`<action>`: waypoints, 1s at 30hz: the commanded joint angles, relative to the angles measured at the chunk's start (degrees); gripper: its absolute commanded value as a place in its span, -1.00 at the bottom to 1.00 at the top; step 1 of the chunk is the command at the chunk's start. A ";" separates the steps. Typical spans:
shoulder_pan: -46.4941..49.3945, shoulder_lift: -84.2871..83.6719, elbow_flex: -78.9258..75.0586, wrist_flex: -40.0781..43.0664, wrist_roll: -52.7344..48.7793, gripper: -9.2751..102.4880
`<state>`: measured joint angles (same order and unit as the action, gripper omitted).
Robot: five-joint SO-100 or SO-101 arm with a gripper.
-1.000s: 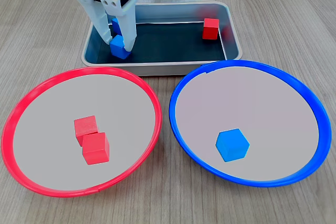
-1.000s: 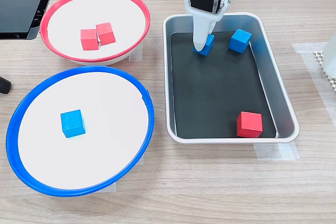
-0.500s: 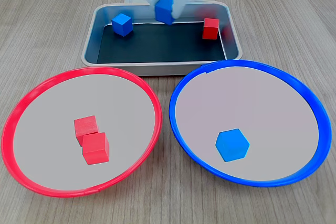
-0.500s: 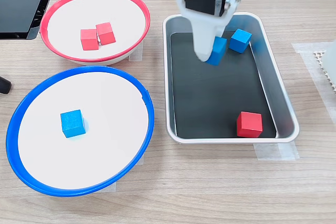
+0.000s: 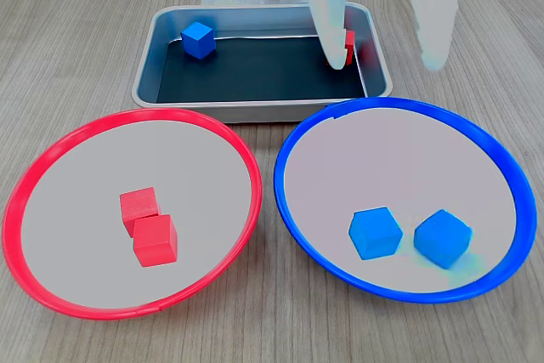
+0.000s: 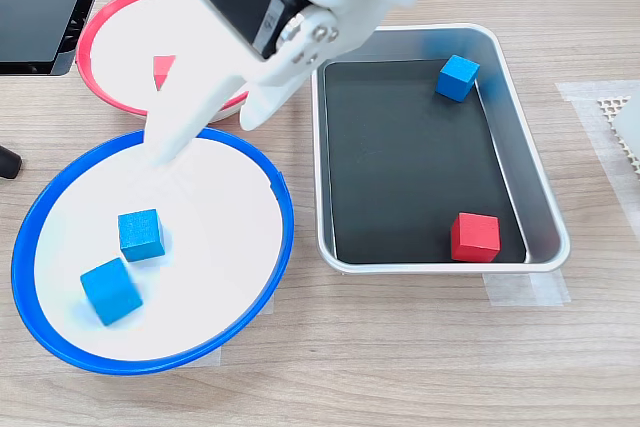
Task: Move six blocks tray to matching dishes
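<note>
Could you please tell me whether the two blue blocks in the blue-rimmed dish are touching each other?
Apart. Both fixed views show a strip of pale dish between the first blue block and the second blue block.

A tabletop robot test bench, of the lab or hobby-desk kind, is suggested rather than a home kitchen; a pale wood-grain table (image 6: 420,367) is seen in both fixed views, laid out sparely for an exercise; the silver tray (image 6: 545,207) is fixed to the surface with clear tape (image 6: 525,290), and a further taped patch with a white mesh mat (image 6: 622,122) is seen at the right edge of a fixed view; dark flat equipment (image 6: 45,2) is placed at the top left corner; a white motor-driven arm (image 6: 290,7) is mounted above the table; what kind of building it is cannot be told.
</note>
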<state>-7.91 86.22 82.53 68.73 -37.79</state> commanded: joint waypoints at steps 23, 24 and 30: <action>-7.21 27.07 37.35 9.32 12.30 -0.71; -8.26 26.63 36.30 10.90 16.79 -0.72; -11.16 25.49 33.66 17.40 38.23 -0.65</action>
<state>-18.72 111.80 118.21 84.02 -8.88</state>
